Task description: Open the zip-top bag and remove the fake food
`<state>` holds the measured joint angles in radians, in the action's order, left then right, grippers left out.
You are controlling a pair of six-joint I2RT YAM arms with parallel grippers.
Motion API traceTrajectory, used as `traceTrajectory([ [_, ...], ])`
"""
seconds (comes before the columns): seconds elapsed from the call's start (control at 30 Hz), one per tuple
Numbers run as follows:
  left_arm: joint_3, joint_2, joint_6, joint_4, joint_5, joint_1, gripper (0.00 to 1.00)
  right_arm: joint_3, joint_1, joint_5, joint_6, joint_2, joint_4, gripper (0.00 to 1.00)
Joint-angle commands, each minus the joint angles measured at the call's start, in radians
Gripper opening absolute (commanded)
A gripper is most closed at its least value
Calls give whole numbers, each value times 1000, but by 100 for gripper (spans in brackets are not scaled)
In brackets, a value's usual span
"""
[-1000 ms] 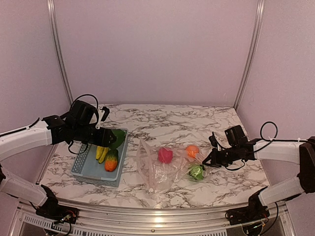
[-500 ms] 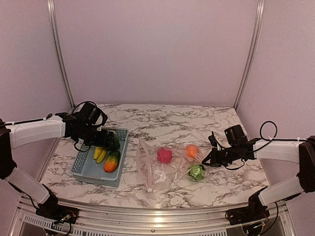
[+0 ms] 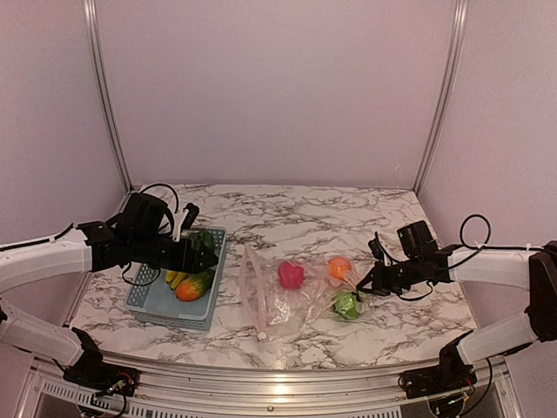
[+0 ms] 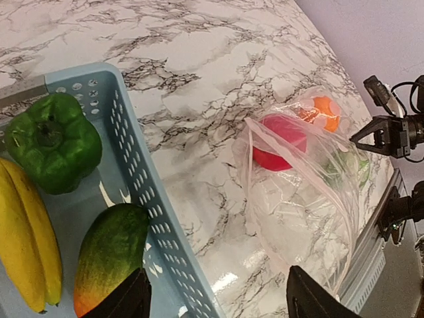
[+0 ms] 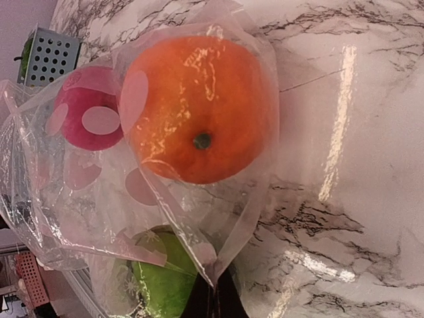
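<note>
The zip-top bag (image 3: 274, 305) lies crumpled on the marble, clear and open at its left end. Inside it are fake food pieces: a red fruit (image 3: 291, 274), an orange (image 3: 340, 267) and a green striped ball (image 3: 347, 304). My right gripper (image 3: 365, 283) is shut on the bag's right corner; in the right wrist view the pinched fold sits at the gripper (image 5: 215, 301) below the orange (image 5: 199, 109). My left gripper (image 4: 215, 301) hangs open and empty over the basket's right rim (image 4: 142, 192), left of the bag (image 4: 305, 199).
The light blue basket (image 3: 165, 315) at the left holds a green pepper (image 4: 53, 142), a banana (image 4: 26, 232) and an orange-green piece (image 4: 109, 255). Metal posts and pale walls close in the back. The table's front edge runs near the arm bases.
My left gripper has moved right and forward across the basket toward its right rim, and the green pepper now lies free in the basket's far corner. The right arm has not moved.
</note>
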<state>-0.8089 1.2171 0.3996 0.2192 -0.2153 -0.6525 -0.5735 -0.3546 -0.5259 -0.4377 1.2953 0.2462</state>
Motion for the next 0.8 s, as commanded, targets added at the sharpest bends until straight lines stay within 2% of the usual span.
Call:
traceTrajectory([
  [0.0, 55, 40, 70, -163, -70, -113, 65, -34, 11, -14, -8, -21, -4, 0],
  [0.13, 46, 185, 125, -303, -73, -215, 50, -23, 11, -21, -13, -31, -2, 0],
  [0.4, -109, 447, 130, -370, -62, -275, 43, -12, 11, -37, -9, -50, 10, 0],
  [0.6, -258, 593, 102, -378, -28, -279, 49, -8, 11, -74, -2, -56, 18, 0],
  [0.77, -329, 675, 68, -390, 7, -282, 65, -6, 11, -112, 6, -49, 25, 0],
])
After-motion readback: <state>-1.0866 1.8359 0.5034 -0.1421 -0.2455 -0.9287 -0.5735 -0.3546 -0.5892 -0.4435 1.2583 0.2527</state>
